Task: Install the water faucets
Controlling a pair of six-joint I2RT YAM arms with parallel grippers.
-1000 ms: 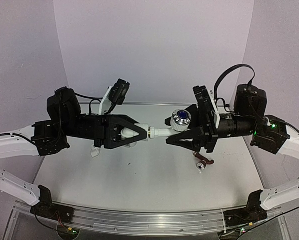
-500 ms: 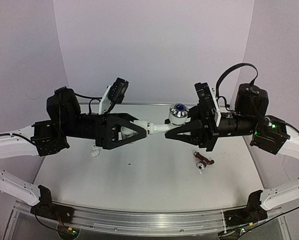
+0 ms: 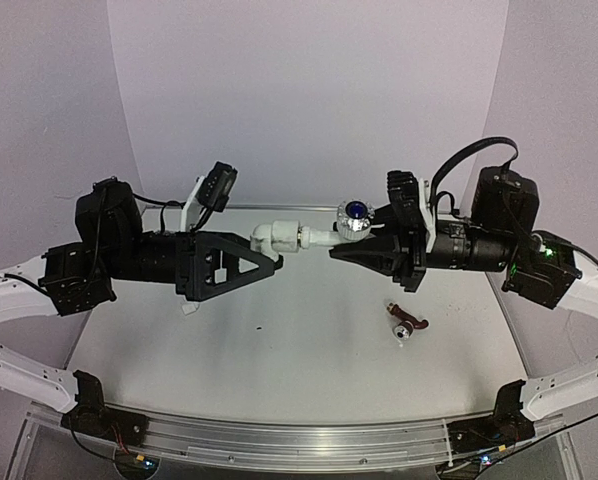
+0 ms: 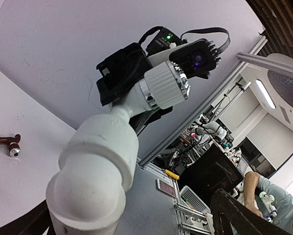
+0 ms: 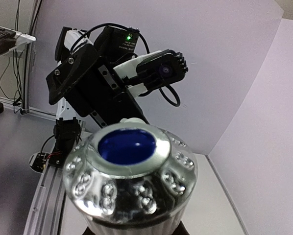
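Top external view has the right hand (image 3: 341,248) clamped on the faucet (image 3: 324,237) under its knob (image 3: 356,213), above the worktop (image 3: 279,340), its elbow (image 3: 272,236) just past the left hand (image 3: 277,260), which is spread apart; I judge it light, rigid and slick, best gripped by the body.

One faucet (image 3: 351,222), white with a silvery knob whose blue centre faces up, hangs level above the table (image 3: 279,335), its end joined to a white elbow (image 3: 275,237). A second, brownish faucet (image 3: 407,326) lies on its side on the table, nearer the right.
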